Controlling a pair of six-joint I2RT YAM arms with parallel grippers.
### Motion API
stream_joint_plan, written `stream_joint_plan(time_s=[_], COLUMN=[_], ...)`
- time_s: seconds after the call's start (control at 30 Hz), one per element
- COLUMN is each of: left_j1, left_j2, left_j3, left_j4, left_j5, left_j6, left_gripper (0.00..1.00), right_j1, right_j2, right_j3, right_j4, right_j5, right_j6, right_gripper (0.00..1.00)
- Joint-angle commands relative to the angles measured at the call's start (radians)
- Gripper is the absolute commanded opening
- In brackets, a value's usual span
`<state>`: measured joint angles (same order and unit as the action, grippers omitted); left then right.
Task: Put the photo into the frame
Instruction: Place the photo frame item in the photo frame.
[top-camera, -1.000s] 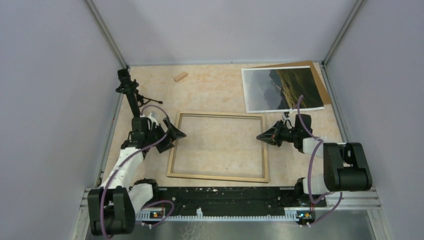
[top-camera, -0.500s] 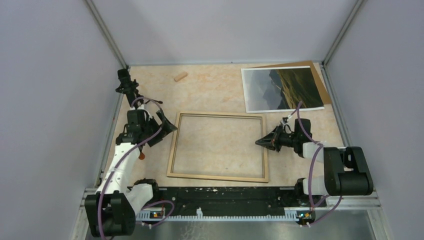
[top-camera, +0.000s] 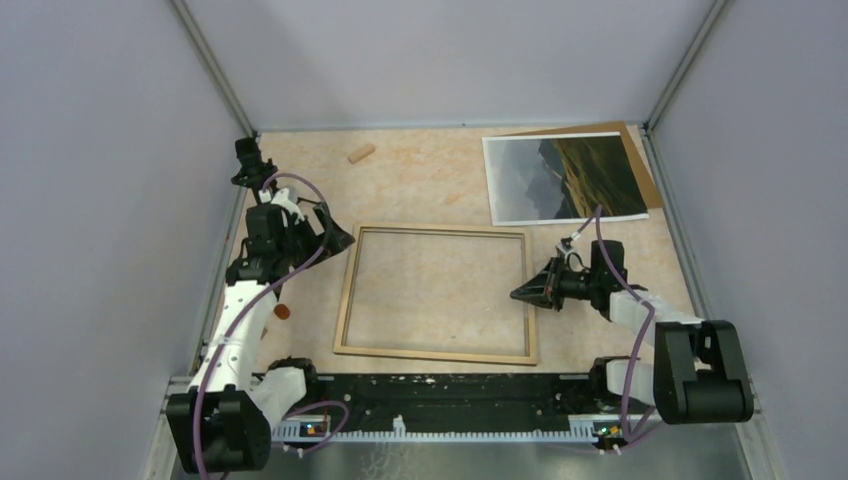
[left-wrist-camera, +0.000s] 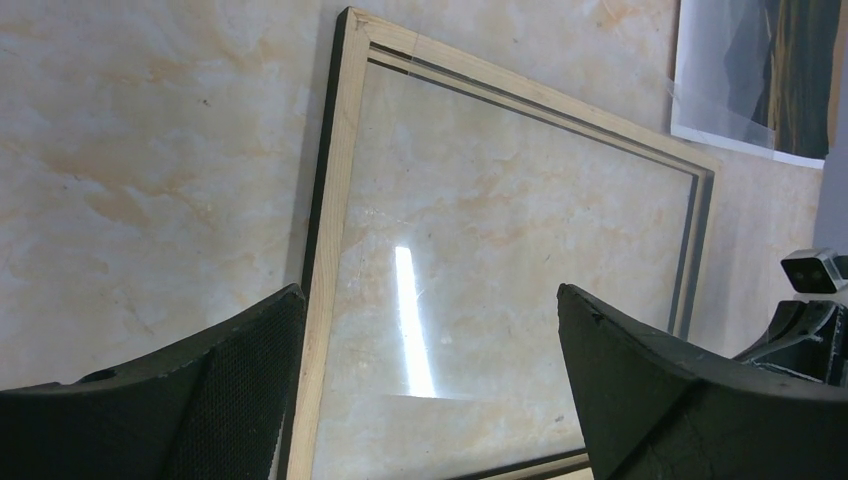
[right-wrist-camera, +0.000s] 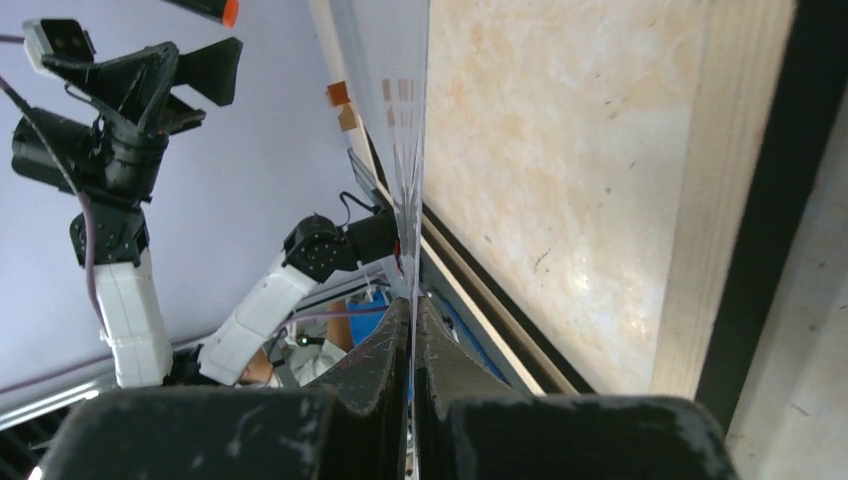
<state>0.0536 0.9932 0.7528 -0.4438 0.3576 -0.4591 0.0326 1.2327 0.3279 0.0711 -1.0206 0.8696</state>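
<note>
**Marbled tabletop: photo lies outside the frame**

Beige table (top-camera: 420, 180) carries the photo (top-camera: 565, 178) beyond the frame's far right corner, resting face up on a brown backing board (top-camera: 650, 185). The frame (top-camera: 345, 295) lies flat, pale wood up, with a clear pane (left-wrist-camera: 480, 250) held above it. The right gripper (top-camera: 518, 294), at the frame's right rail, is pinched on that pane's edge. The left gripper (left-wrist-camera: 430, 292) hangs spread wide, holding nothing, by the frame's far left corner.

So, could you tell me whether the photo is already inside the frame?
No, the photo lies on a brown board at the far right corner, just outside the frame.
</note>
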Motion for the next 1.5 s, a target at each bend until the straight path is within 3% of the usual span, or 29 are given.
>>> stream_joint_plan(time_s=[0.0,0.23,0.37,0.47,0.63,0.93,1.23,1.47], left_j1=[0.003,0.002,0.0,-0.021,-0.097,-0.112,-0.112,-0.112], left_j2=[0.009,0.018,0.032,0.076,0.219,0.292,0.248,0.205], left_j3=[0.024,0.0,-0.043,-0.072,-0.09,-0.076,0.029,0.069], left_j4=[0.058,0.103,0.176,0.247,0.335,0.318,0.229,0.221], left_j5=[0.038,0.09,0.166,0.258,0.34,0.292,0.266,0.241], left_j6=[0.03,0.015,0.002,-0.026,-0.083,-0.048,0.021,0.058], left_gripper=[0.98,0.98,0.98,0.98,0.98,0.98,0.98,0.98], right_j1=[0.015,0.035,0.035,0.036,0.035,0.038,0.115,0.141], right_j2=[-0.067,-0.086,-0.052,0.008,0.033,0.083,0.104,0.121], right_j3=[0.024,0.056,0.036,0.015,0.023,-0.006,0.078,0.19], right_j4=[-0.056,-0.138,0.041,0.192,0.214,0.49,0.537,0.35], right_j5=[-0.09,-0.066,0.038,0.058,0.144,0.207,0.27,0.314], right_j6=[-0.032,-0.112,-0.076,-0.046,-0.117,-0.085,-0.143,-0.241], right_gripper=[0.0,0.0,0.01,0.1,0.31,0.63,0.63,0.59])
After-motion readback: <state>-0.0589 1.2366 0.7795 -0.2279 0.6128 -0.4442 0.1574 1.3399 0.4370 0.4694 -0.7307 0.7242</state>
